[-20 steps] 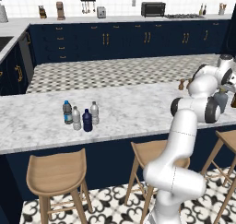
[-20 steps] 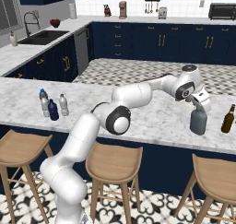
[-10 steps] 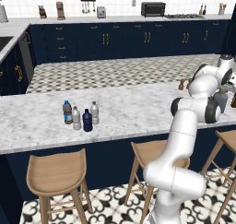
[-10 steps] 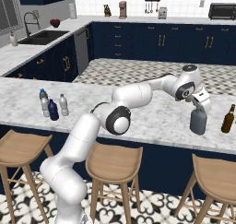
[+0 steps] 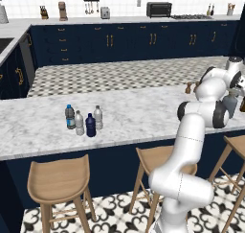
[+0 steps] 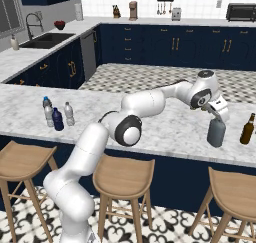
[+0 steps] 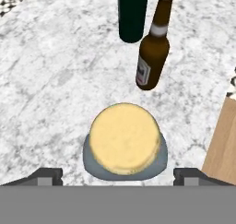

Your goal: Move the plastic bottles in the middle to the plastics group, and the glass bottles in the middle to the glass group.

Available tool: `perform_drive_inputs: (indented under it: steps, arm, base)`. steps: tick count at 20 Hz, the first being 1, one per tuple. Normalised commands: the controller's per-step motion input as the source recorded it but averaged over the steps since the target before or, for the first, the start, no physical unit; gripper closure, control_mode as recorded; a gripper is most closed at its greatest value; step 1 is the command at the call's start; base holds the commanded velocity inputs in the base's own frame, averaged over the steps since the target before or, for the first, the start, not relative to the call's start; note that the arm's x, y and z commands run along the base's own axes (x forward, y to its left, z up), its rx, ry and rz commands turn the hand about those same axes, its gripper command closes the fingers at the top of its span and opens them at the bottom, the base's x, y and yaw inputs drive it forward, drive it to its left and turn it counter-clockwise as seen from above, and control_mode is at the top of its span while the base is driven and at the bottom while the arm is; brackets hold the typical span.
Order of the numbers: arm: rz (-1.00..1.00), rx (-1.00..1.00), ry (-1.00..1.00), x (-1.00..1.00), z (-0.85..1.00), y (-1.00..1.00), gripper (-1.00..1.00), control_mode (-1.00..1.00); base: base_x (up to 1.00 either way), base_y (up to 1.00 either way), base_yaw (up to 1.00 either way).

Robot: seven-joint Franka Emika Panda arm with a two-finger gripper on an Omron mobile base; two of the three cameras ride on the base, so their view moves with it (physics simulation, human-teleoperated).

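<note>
A: Where's the hand (image 6: 216, 118)?
B: I see its fingers (image 7: 45, 175) spread wide, either side of the corked bottle (image 6: 216, 132), upright on the bench (image 6: 170, 122) beside a brown bottle (image 6: 247, 129).

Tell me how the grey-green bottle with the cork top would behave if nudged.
The grey-green bottle looks wide and squat, so probably steady. Its smooth sides may slip between fingers. If glass, knocking the brown bottle close by could chip it.

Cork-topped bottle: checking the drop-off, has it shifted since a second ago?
No. The cork-topped bottle stands equally left of the brown bottle; the end effector opened.
</note>
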Motion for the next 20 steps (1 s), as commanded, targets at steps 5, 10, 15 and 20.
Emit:
perform_drive_inputs:
  steps: [5, 10, 15, 20]
  arm:
    - [0.00, 0.00, 0.00, -0.09, 0.00, 0.00, -1.00, -1.00]
    - [0.00, -0.03, -0.01, -0.84, 0.00, 0.66, -1.00, -1.00]
    - [0.08, -0.09, 0.00, -1.00, 0.00, 1.00, -1.00, -1.00]
    - [0.23, -0.14, 0.00, -0.79, 0.00, 1.00, -1.00, -1.00]
  base:
    - [0.00, 0.00, 0.00]
    - [0.00, 0.00, 0.00]
    - [0.00, 0.00, 0.00]
    - [0.00, 0.00, 0.00]
